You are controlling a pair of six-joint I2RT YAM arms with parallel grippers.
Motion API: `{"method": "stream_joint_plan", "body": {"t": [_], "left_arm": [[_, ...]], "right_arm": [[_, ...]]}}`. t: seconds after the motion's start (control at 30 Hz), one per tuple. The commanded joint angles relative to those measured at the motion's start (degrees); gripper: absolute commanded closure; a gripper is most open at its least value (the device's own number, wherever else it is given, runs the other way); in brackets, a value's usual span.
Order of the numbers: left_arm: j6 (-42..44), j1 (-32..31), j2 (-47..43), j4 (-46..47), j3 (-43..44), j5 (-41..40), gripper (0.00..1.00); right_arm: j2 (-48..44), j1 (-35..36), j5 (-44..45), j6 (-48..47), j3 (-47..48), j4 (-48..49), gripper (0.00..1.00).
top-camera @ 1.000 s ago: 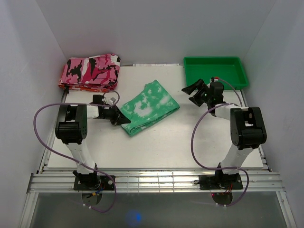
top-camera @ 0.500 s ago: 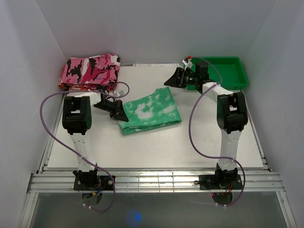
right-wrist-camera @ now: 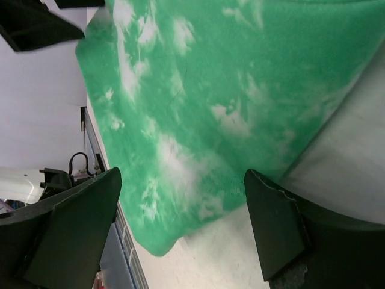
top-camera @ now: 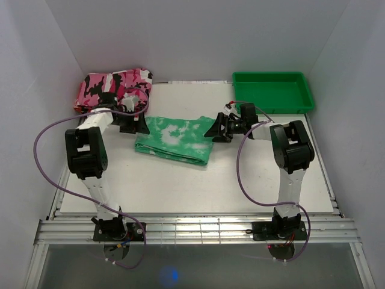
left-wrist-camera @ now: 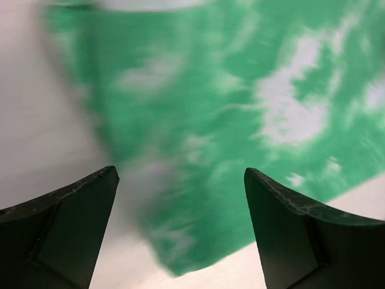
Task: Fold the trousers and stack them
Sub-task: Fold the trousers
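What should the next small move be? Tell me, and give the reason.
Probably move both open pincers away from the cloth, toward its far edge. The left pincer is open at the left end of the folded trousers, and the right pincer is open at their right end; neither grips anything. The trousers lie beside the camouflage pile, not on it, so they likely need grasping before stacking.

The near half of the table [top-camera: 198, 180] is left bare; passage there is unobstructed. The middle is occupied by the folded trousers [top-camera: 174, 138], closely flanked by the left gripper [top-camera: 135, 128] and the right gripper [top-camera: 214, 133], both with fingers spread. The far corners are taken by the camouflage cloth [top-camera: 114, 89] and the green tray [top-camera: 274, 90], with a bare strip between them.
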Motion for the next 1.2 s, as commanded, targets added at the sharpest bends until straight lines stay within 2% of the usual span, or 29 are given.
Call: {"method": "stream_joint_plan", "body": {"t": [0.0,0.1,0.23,0.3,0.33,0.37,0.43,0.47,0.57,0.67,0.8,0.87,0.93,1.0,1.07,1.1,1.17], "left_arm": [[-4.2,7.2,-7.0,8.6,-0.5,-7.2,0.02],[-7.3,7.4,-12.7,12.3,-1.0,1.0,0.02],[-9.8,6.2,-12.5,12.0,1.6,14.3,0.04],[-11.8,5.0,-9.3,12.3,2.8,18.1,0.23],[-12.7,3.6,-8.0,12.9,3.3,18.9,0.34],[-14.7,2.9,-6.7,13.6,3.9,19.7,0.54],[-20.9,1.3,-2.7,18.3,3.7,21.3,0.70],[-23.6,0.9,-1.3,20.0,3.2,21.5,0.74],[-32.6,0.2,4.5,26.6,2.5,20.3,0.77],[-37.9,0.3,9.6,31.3,2.4,16.2,0.78],[-44.4,1.1,15.5,34.6,2.3,11.0,0.75],[-43.6,1.4,17.6,33.5,2.8,8.7,0.71],[-43.2,1.6,17.2,31.6,1.2,9.1,0.68],[-42.3,1.7,13.8,32.3,-0.8,13.0,0.62],[-41.5,1.6,9.9,33.2,-3.9,15.4,0.54],[-39.4,1.6,5.1,33.0,-4.8,17.0,0.51],[-35.9,1.6,0.2,29.7,-6.9,17.8,0.46]], "right_arm": [[-5.1,-0.8,3.1,-0.8,-3.7,-2.8,0.10],[-8.6,-0.8,2.2,-3.5,1.8,-5.5,0.07],[-7.5,-0.8,-2.1,-6.1,11.3,-7.1,0.04],[-6.0,-0.6,-3.1,-3.8,14.7,-5.0,0.05],[-4.2,-0.3,-3.4,-0.8,15.4,-2.1,0.10],[-3.1,0.0,-3.8,0.9,15.8,-0.2,0.14],[0.6,0.4,-3.9,4.3,17.2,2.7,0.24],[1.9,0.9,-3.9,8.1,17.6,5.8,0.30],[6.5,2.1,-3.0,7.8,19.6,6.1,0.41],[11.6,2.6,-2.1,5.9,22.1,4.8,0.45],[17.5,2.5,1.5,-2.6,25.8,-2.2,0.45],[19.7,2.2,2.3,-5.2,28.2,-3.9,0.45],[20.4,1.7,2.8,-7.1,29.8,-5.2,0.45],[19.0,1.5,1.8,-7.9,32.2,-6.1,0.43],[16.7,1.5,0.5,-9.6,32.9,-7.5,0.36],[13.4,1.5,-1.1,-10.1,32.6,-8.2,0.33],[9.5,1.7,-3.0,-9.5,30.7,-9.7,0.28]]}}
